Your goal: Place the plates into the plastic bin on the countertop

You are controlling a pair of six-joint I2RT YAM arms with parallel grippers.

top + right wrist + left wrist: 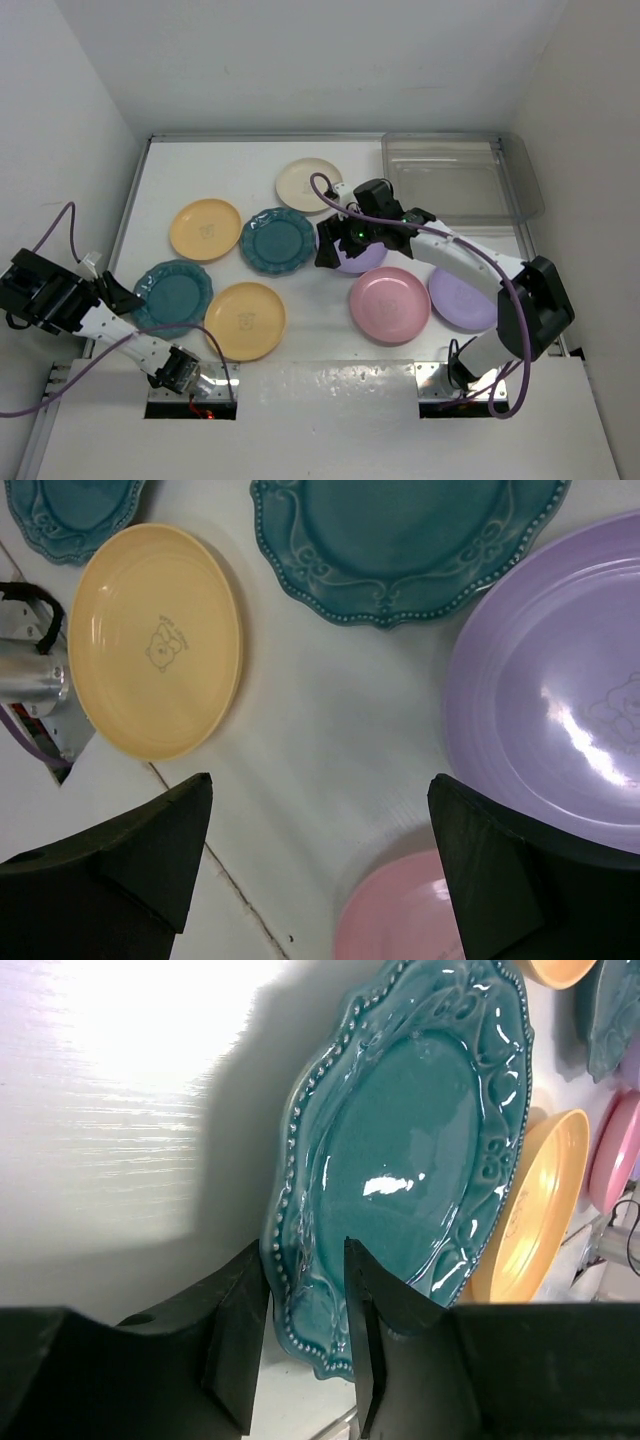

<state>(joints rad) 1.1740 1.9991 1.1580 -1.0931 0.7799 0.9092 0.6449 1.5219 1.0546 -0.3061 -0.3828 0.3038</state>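
Eight plates lie on the white countertop (300, 130). A teal scalloped plate (172, 293) lies at the left. My left gripper (122, 296) is at its left rim. In the left wrist view the gripper (300, 1250) is part open around this plate's (400, 1160) beaded rim. My right gripper (330, 245) hangs open and empty over a lavender plate (362, 262), which is partly hidden under it. In the right wrist view the gripper (320, 790) is over bare table, between the lavender plate (550, 700) and a pink plate (400, 920). The clear plastic bin (455, 178) stands empty at the back right.
Also here are a cream plate (308, 184), two yellow-orange plates (205, 229) (245, 320), a second teal plate (278, 241), the pink plate (390, 303) and a second lavender plate (462, 298). White walls enclose the table.
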